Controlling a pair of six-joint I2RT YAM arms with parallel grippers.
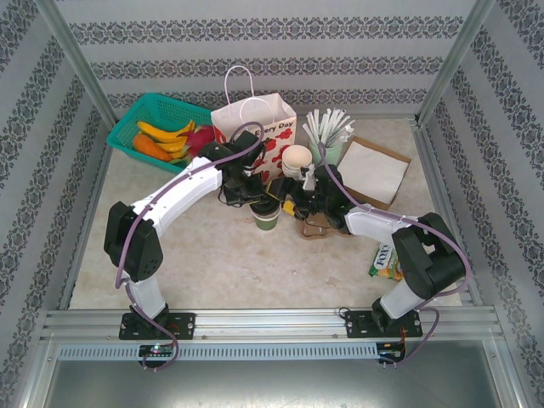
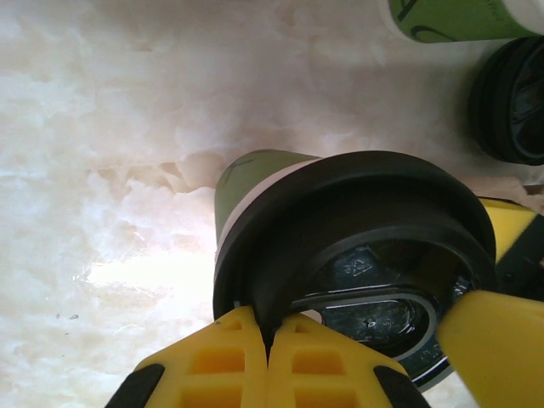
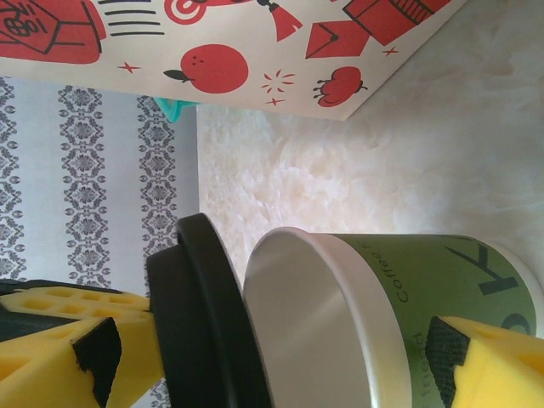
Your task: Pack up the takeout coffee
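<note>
Nearest, between the two arms, the dark green coffee cup (image 1: pixel 266 218) stands upright on the marble-look table (image 1: pixel 212 263), its mouth uncovered. The left gripper (image 2: pixel 268 333) is pinched fully closed on the rim of the black lid (image 2: pixel 357 212), which hangs tilted and off to one side of the cup's rim rather than on it. The right gripper (image 3: pixel 276 353) gapes wide beside the cup with nothing in its grasp (one pad sits close to the cup wall, though I cannot confirm contact). The job in hand looks like capping. The lid wants levelling and centring over the rim first, then an even push all round, ideally with the right jaws closed in to steady the cup against tipping. Just beyond lies the one brown pulp carrier (image 1: pixel 319 228). By count there are two green cups, the second green cup (image 2: pixel 459 15) at the left wrist view's edge, with what seems a second black lid (image 2: pixel 512 102) beside it. Farther back are one printed paper bag (image 1: pixel 255 127), one stack of paper cups (image 1: pixel 297 160) and one teal basket (image 1: pixel 170 100).
</note>
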